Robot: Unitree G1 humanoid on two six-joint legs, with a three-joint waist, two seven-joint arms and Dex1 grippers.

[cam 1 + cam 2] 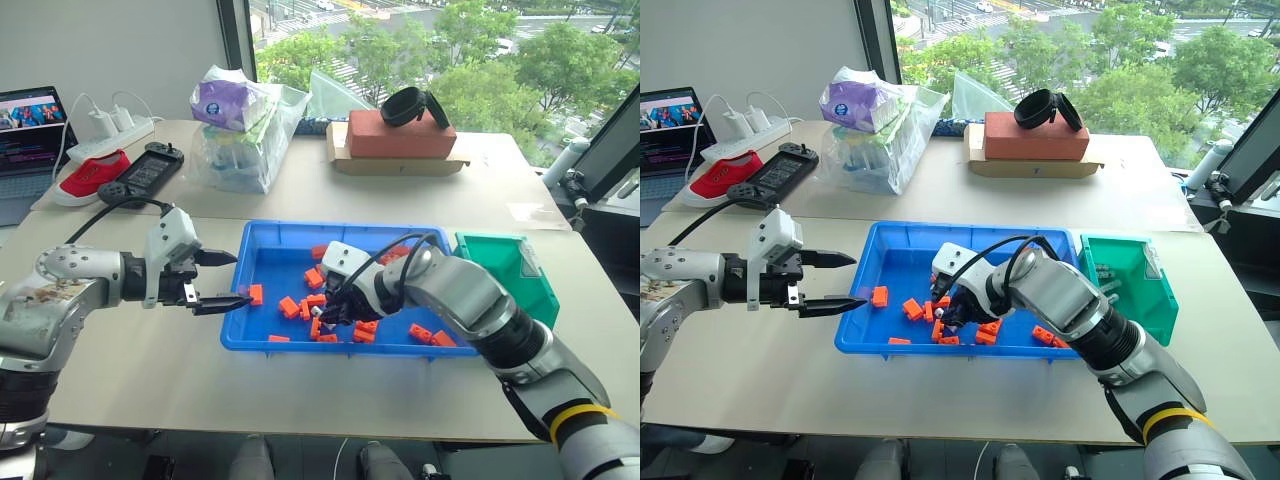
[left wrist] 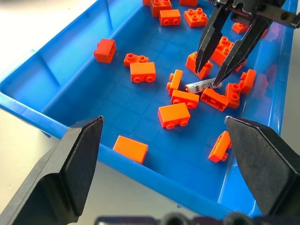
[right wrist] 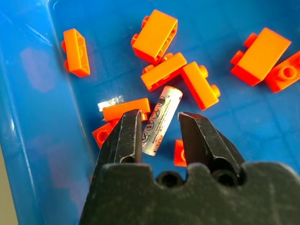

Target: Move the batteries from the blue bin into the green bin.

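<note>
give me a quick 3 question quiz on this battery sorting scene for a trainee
1. True or false: the right pincer has one black finger on each side of a small silver-grey cylindrical battery lying in the wide shallow blue plastic bin.
2. Multiple choice: the left pincer is A) over the small deep teal-green plastic bin, B) open and empty beside the blue bin's near left end, C) clamped on an orange toy brick.
3. Fill in: the battery lies among orange toy ____.

Key: 1 true; 2 B; 3 bricks.
</note>
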